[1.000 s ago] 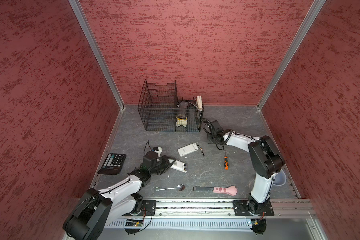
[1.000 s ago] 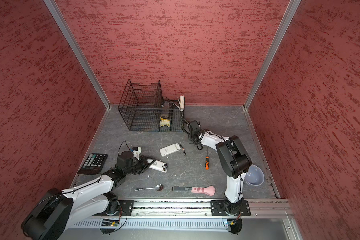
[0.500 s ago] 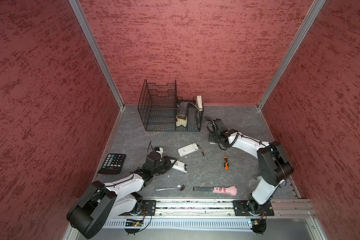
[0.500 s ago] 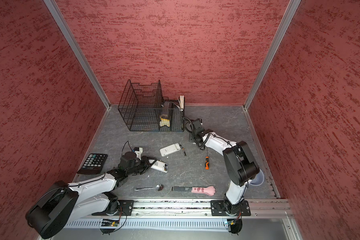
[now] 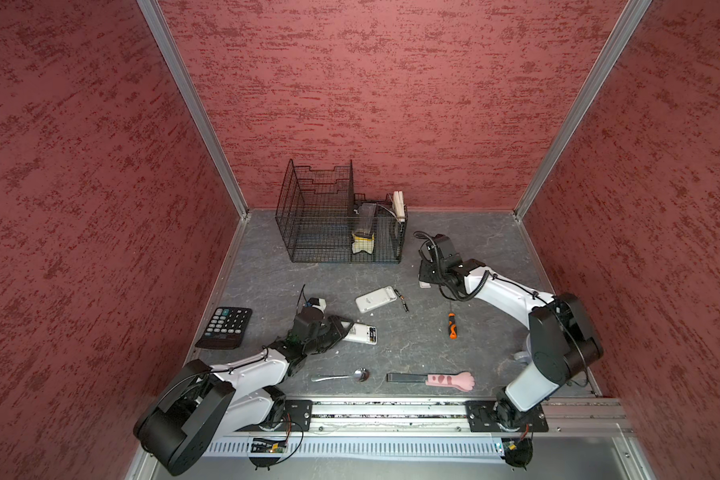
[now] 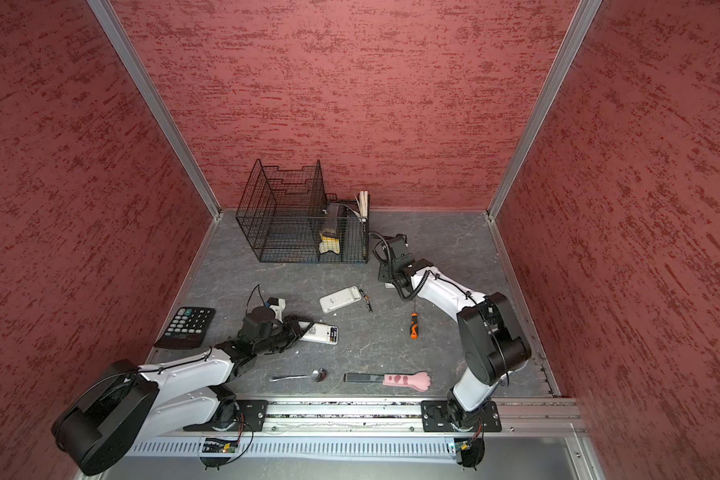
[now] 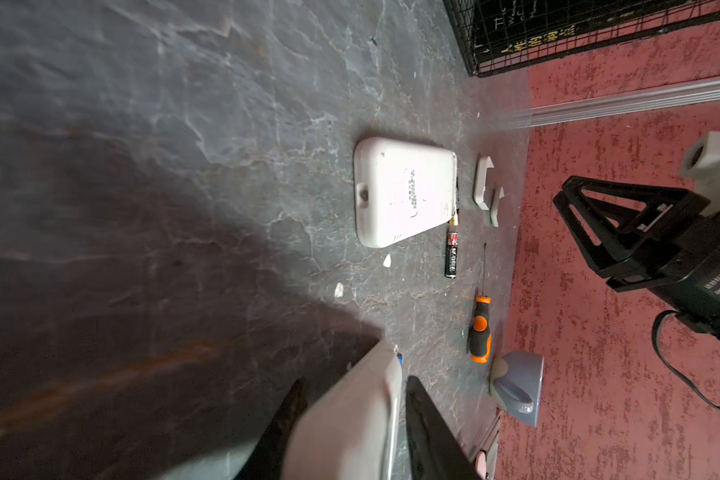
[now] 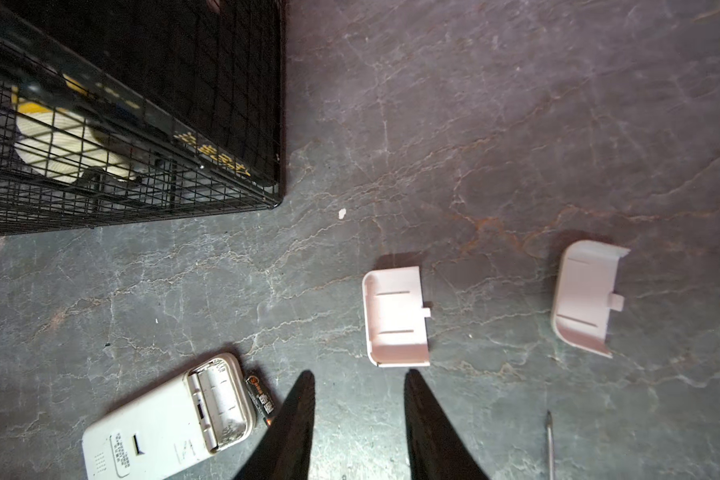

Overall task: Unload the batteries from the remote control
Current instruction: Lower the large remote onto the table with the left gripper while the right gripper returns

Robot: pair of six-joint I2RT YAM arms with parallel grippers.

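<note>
A white remote control (image 5: 360, 333) lies at front left, its open battery bay facing right. My left gripper (image 5: 341, 328) straddles its near end. In the left wrist view the remote (image 7: 350, 424) sits between the gripper (image 7: 355, 382) fingers, with a gap at one finger, so the jaws are open. A second white remote (image 5: 376, 299) lies mid-table with its bay empty (image 8: 221, 399). Two batteries (image 5: 400, 294) (image 5: 404, 306) lie beside it. My right gripper (image 8: 359, 374) hovers open and empty next to a loose battery cover (image 8: 395, 318).
A second cover (image 8: 585, 297) lies further off. A black wire basket (image 5: 337, 224) stands at the back. A calculator (image 5: 225, 327), an orange-handled screwdriver (image 5: 452, 326), a spoon (image 5: 341, 376), a pink paw tool (image 5: 433, 379) and a grey bowl (image 7: 516, 386) lie around.
The left jaws have loosened from the remote they were clamping. The right jaws have opened wider, and that arm has swung its elbow out to the right.
</note>
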